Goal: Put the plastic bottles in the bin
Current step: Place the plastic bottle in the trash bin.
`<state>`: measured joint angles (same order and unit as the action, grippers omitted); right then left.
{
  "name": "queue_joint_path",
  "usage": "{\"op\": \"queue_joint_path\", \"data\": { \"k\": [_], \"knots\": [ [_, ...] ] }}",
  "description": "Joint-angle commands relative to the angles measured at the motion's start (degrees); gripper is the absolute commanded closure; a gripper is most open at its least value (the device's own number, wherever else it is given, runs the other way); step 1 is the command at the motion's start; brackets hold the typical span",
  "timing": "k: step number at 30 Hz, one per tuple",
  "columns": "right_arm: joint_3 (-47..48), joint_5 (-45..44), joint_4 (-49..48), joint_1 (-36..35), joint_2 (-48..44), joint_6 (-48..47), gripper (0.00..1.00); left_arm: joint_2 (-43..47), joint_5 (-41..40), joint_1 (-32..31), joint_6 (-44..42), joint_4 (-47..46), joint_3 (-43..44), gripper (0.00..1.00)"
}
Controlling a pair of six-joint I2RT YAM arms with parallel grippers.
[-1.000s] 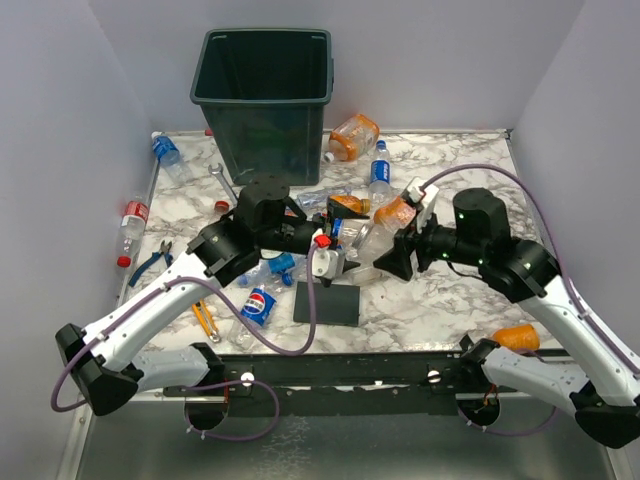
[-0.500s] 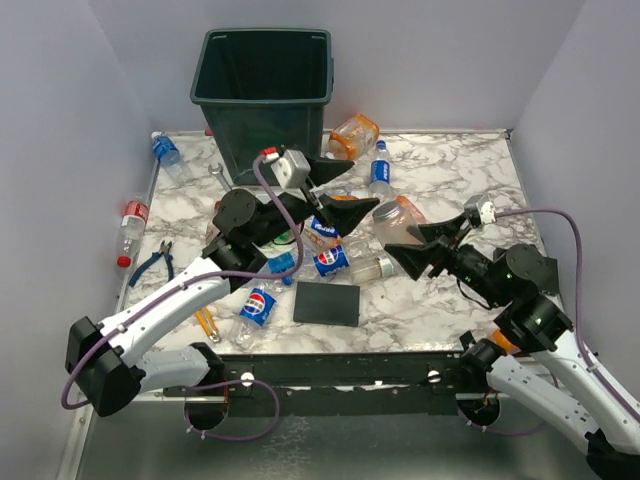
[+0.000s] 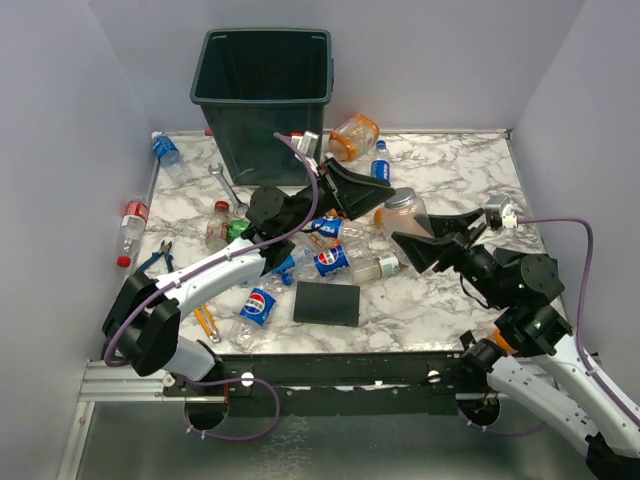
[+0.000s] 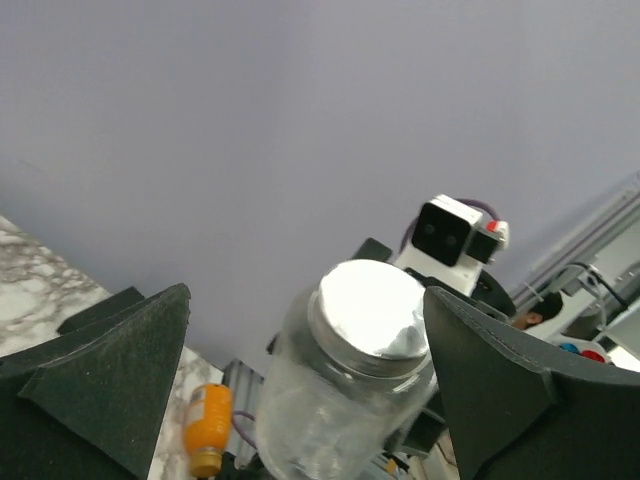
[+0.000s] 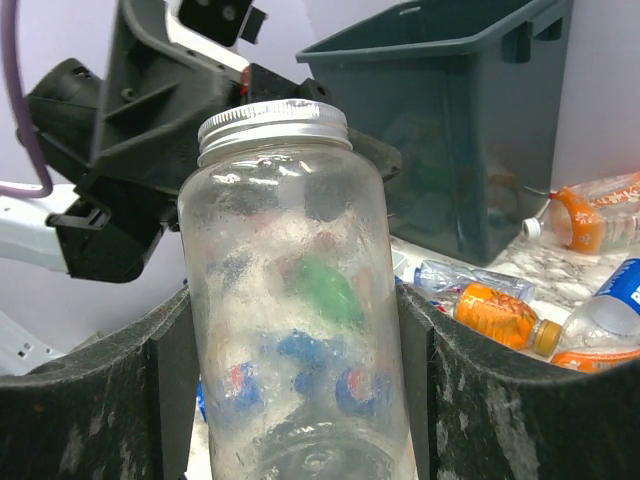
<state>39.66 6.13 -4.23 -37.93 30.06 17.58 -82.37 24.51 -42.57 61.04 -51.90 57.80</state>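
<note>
Illumination: bright, even and diffuse, from overhead; pale lilac walls (image 3: pixel 60 100) lit without hot spots.
Shadows: soft and short on the white marbled tabletop (image 3: pixel 450 170); deepest inside the tall dark green square plastic bin (image 3: pixel 262 90) at the table's far edge.
Glare: silver screw lid (image 4: pixel 368 308) of the clear frosted plastic jar (image 5: pixel 295 330) washed to near white in the left wrist view.
Focus: top view sharp throughout; right wrist view sharp on the jar, with the black padded fingers (image 5: pixel 90 400) of the right gripper (image 5: pixel 293 300) slightly soft at the lower corners.
Distortion: walls splay outward toward the top view's upper corners.
</note>
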Motion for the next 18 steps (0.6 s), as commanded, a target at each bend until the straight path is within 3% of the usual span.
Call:
{"op": "queue_joint_path", "data": {
  "k": [1,11,14,18],
  "knots": [
    [-0.83,-2.81,-3.05,-0.3,1.1,0.15,0.71,-0.13,4.0,-1.97,2.92,-5.38,1.7,0.01],
    [-0.17,-0.98,-5.8,-0.27,4.91,1.85,0.71,0.16,2.79,-6.68,-7.12,-1.34,2.07,0.01],
    [-0.27,-0.86,-5.9,-0.29,5.09,1.96,0.7,-0.03,2.65,-7.01,-8.55,0.45,2.48,0.1],
    [-0.2,-0.65,-5.23,-0.29,5.34,2.17,0.7,-0.02,2.48,-7.54,-10.17,1.71,2.82,0.33]
  ]
}}
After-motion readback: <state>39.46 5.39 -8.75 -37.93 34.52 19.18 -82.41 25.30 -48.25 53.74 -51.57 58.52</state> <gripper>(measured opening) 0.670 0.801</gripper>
